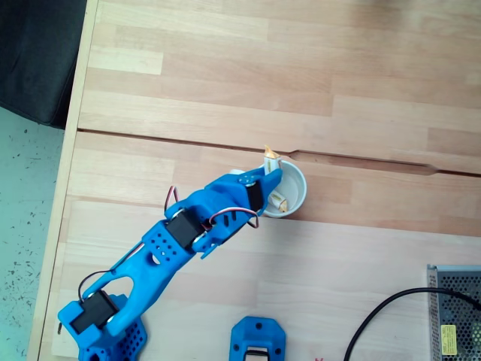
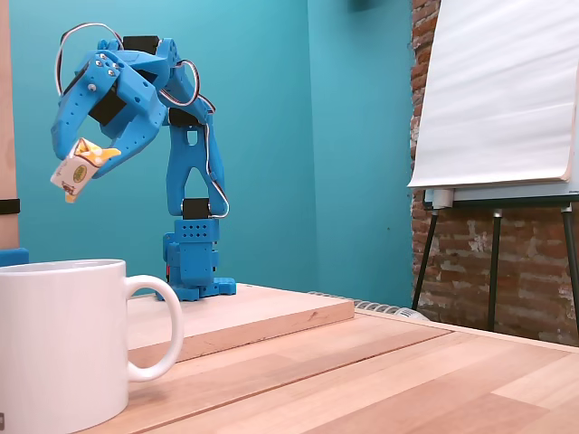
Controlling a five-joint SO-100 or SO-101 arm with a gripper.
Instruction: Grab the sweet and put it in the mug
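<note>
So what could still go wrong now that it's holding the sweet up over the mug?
The sweet hangs high above the mug, so if dropped from there it might bounce out or clip the rim. The gripper seems to pinch the sweet around its middle, but it could still slip early. From above, the sweet looks near the mug's edge, not centred.

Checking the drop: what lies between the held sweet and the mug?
Nothing: in a fixed view the sweet, pinched in the gripper, hangs over the mug with bare air between.
</note>
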